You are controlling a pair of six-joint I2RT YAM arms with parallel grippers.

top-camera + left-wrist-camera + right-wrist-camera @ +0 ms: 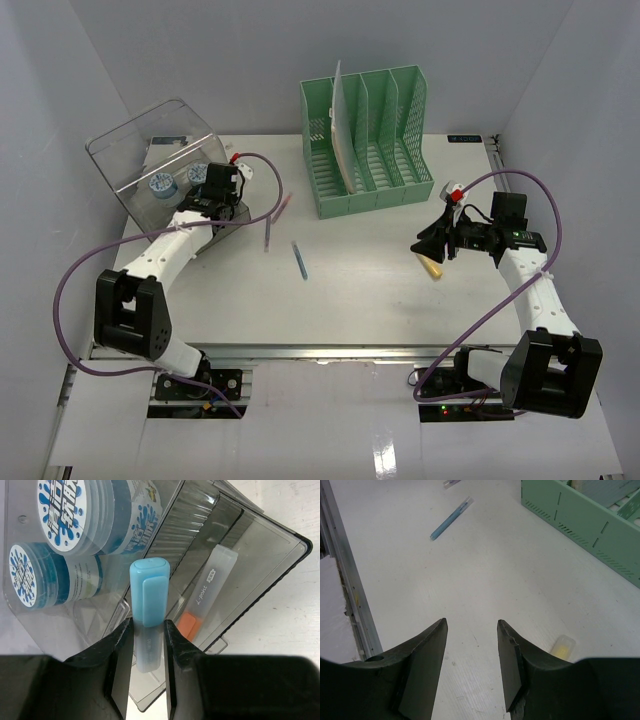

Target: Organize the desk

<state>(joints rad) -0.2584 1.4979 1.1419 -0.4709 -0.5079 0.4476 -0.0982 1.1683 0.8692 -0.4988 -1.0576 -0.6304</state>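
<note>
The white desk [350, 300] carries loose stationery. My left gripper [148, 630] is shut on a light-blue highlighter [149, 595], cap pointing forward. It holds it at the mouth of the tipped clear plastic box [260, 565], as the top view also shows [215, 195]. Inside the box lie an orange highlighter [207, 595] and two blue-and-white round tubs [60, 505]. My right gripper [472, 625] stands open over bare desk on the right side [432, 240]. A yellow highlighter [563, 646] lies just beside its right finger.
A green file rack [370, 140] with a pale folder [343, 125] stands at the back centre. A blue pen [299, 259] and a purple pen [268, 235] lie mid-desk, with a thin pink pen [285, 207] nearby. A silver rail [345, 580] runs along the front edge.
</note>
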